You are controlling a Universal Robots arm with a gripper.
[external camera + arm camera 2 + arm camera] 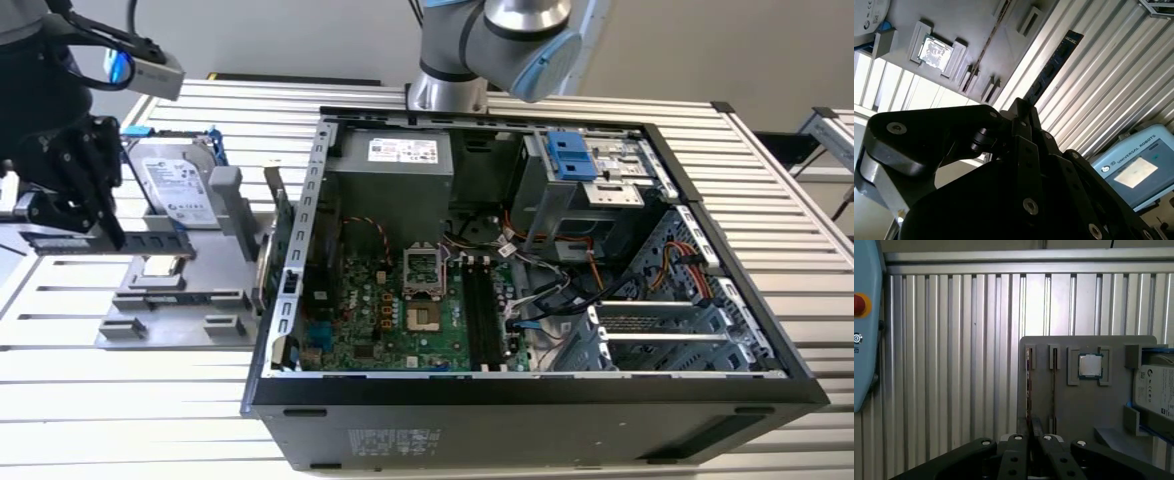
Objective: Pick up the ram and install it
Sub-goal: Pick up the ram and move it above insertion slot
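In the exterior view the gripper (104,238) hangs above the grey tray (174,325), clamped on the ram (154,243). The second wrist view shows it jutting beyond the gripper over the slatted table (1114,90). The first wrist view shows it edge-on, with the processor (1090,365) seated in the tray.

Exterior view high, looking down on computer case (534,415); both wrist views behind claw (1031,429), sharing tray (1089,407).
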